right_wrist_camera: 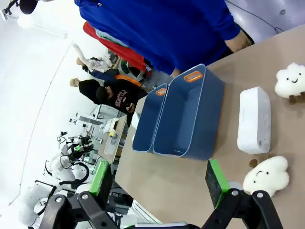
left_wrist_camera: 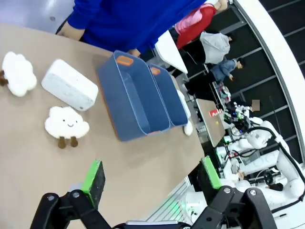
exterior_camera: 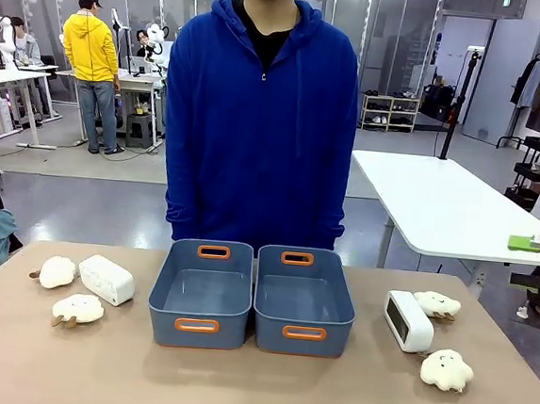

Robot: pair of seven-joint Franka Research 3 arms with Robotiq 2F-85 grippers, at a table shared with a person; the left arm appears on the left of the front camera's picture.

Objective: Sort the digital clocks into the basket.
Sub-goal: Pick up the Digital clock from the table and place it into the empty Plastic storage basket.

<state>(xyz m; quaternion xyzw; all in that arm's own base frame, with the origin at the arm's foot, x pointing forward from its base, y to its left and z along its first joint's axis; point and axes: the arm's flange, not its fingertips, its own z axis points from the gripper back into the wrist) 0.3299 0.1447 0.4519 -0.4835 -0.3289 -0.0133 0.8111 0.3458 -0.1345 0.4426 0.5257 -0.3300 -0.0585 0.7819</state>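
Around the left clock and right clock, cloud plush toys; left fingers and right fingers wide, empty.

Lab hall with white worktables

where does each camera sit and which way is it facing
Front: fixed, robot's side, facing the person across the table; right gripper at right edge.
Left wrist: over the table's left, looking rightward past left clock; open left gripper below.
Right wrist: mirrored, looking leftward past right clock; open right gripper below.
All share both baskets.
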